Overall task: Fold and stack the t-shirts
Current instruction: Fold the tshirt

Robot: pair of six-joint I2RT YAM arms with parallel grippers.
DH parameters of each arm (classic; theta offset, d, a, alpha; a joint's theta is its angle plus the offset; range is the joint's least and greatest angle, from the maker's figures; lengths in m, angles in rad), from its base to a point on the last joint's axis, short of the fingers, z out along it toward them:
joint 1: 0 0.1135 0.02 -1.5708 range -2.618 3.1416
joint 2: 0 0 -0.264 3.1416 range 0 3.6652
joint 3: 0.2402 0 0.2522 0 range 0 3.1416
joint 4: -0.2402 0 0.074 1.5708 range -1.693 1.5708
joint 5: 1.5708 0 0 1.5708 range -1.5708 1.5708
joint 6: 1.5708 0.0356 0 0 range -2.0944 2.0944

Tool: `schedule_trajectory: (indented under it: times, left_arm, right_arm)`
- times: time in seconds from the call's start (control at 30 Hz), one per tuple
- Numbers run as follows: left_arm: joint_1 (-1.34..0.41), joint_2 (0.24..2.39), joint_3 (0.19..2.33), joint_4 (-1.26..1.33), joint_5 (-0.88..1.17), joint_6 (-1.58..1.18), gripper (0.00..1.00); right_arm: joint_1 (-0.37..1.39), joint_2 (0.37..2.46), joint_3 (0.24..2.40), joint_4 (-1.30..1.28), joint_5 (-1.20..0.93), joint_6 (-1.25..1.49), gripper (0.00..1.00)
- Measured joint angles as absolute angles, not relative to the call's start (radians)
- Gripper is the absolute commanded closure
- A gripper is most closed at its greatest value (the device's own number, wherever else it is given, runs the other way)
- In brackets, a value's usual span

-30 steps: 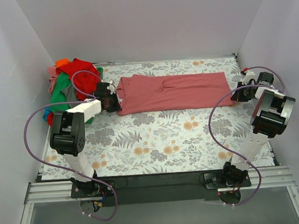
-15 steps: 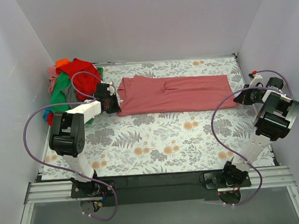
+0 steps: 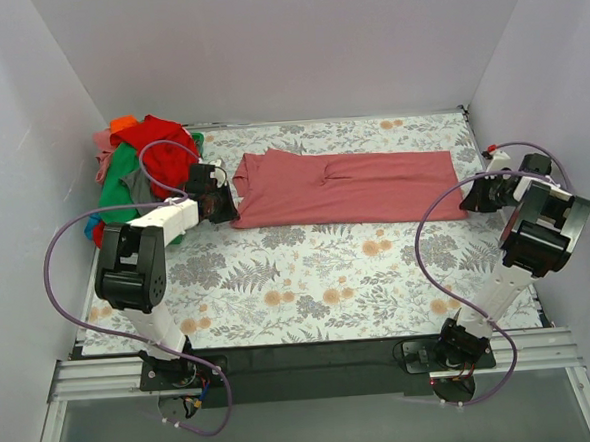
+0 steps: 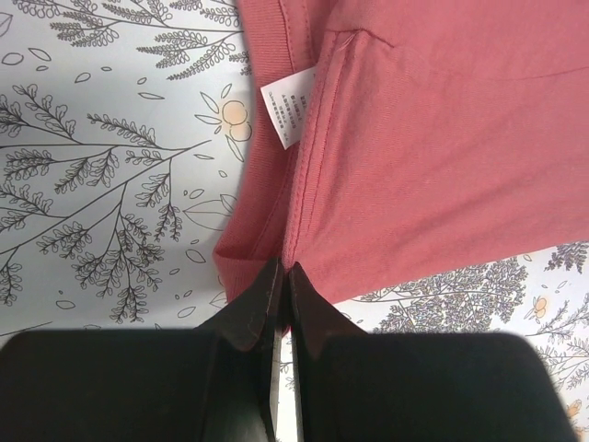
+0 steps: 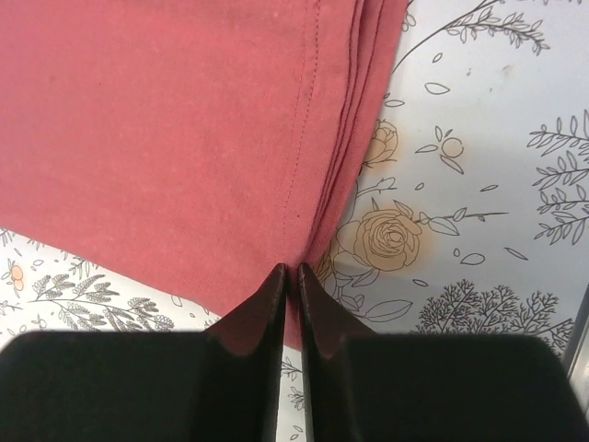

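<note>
A dusty salmon-pink t-shirt point(image 3: 343, 186) lies folded into a long strip across the back of the floral cover. My left gripper point(image 3: 222, 207) is shut on its left end; in the left wrist view the gripper point(image 4: 283, 272) pinches the shirt point(image 4: 414, 138) at a seam edge just below the white neck tag point(image 4: 285, 110). My right gripper point(image 3: 471, 198) sits at the strip's right end. In the right wrist view its jaws point(image 5: 292, 272) stand a narrow slit apart, with the layered hem corner of the shirt point(image 5: 166, 120) at their tips.
A heap of other t-shirts point(image 3: 146, 165), red, green, orange and pink, is piled in the back left corner beside the left arm. The floral table cover point(image 3: 329, 279) stretches bare in front of the strip. Walls close in on both sides.
The right arm has moved slightly toward the front. Its jaws were tight on the hem and have now parted slightly. The left gripper has kept its grip and barely moved.
</note>
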State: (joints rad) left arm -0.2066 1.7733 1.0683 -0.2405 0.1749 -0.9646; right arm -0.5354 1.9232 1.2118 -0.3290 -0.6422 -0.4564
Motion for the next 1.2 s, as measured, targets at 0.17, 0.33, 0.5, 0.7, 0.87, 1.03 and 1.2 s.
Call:
schedule_trajectory:
  times: [0.17,0.33,0.5,0.7,0.87,1.03,1.2]
  left_arm:
    - [-0.207,1.758,1.063,-0.244,0.167,-0.965,1.00]
    - [-0.207,1.754,1.059,-0.255,0.164,-0.965,1.00]
    - [-0.207,1.754,1.059,-0.257,0.164,-0.964,1.00]
    - [-0.207,1.754,1.059,-0.258,0.164,-0.964,1.00]
    - [-0.207,1.754,1.059,-0.258,0.165,-0.964,1.00]
    - [-0.207,1.754,1.059,-0.258,0.165,-0.964,1.00]
    - [-0.207,1.754,1.059,-0.259,0.165,-0.964,1.00]
  right_arm:
    - [-0.519,1.923,1.212,-0.347,-0.599,-0.467,0.71]
    - [-0.514,1.923,1.217,-0.355,-0.580,-0.469,0.62]
    - [-0.503,1.930,1.250,-0.366,-0.578,-0.467,0.62]
    - [-0.475,1.942,1.281,-0.368,-0.570,-0.460,0.62]
    - [-0.456,1.958,1.287,-0.369,-0.550,-0.450,0.63]
    - [-0.456,1.965,1.287,-0.370,-0.529,-0.448,0.63]
    - [-0.456,1.965,1.287,-0.369,-0.519,-0.448,0.63]
